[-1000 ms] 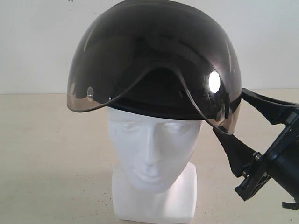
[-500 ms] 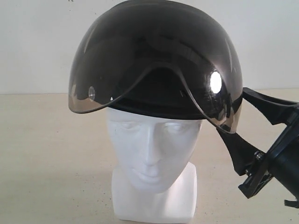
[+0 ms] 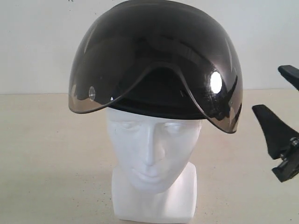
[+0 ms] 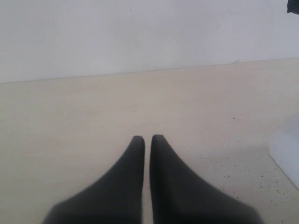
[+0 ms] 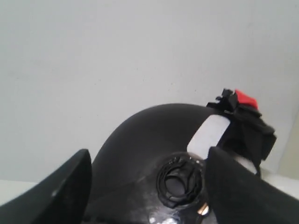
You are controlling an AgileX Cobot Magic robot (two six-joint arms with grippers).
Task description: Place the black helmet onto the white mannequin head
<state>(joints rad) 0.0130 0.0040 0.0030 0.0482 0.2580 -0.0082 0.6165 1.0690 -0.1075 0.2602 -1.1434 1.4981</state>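
The black helmet (image 3: 156, 60) sits on top of the white mannequin head (image 3: 152, 149) in the middle of the scene, covering the crown down to the brow. It is slightly tilted, its left side a little higher than its right. Its smoky visor (image 3: 103, 70) faces the near side and arches up over the forehead, leaving the moulded face bare. A bright glint shows on the right of the visor and a duller one (image 3: 91, 92) on the left. The head stands upright on its blocky base on the beige table (image 3: 46, 163), with a white wall (image 3: 37, 46) at the far side.

The right gripper (image 3: 268, 88) is to the right of the helmet, apart from it — its two black fingers (image 3: 275, 130) are spread wide and hold nothing. Its wrist view looks between them at the helmet's matte shell.

The left gripper (image 4: 147, 137) shows only in its own wrist view, low over bare table – its fingers are together but for a thin slit, with nothing between them.
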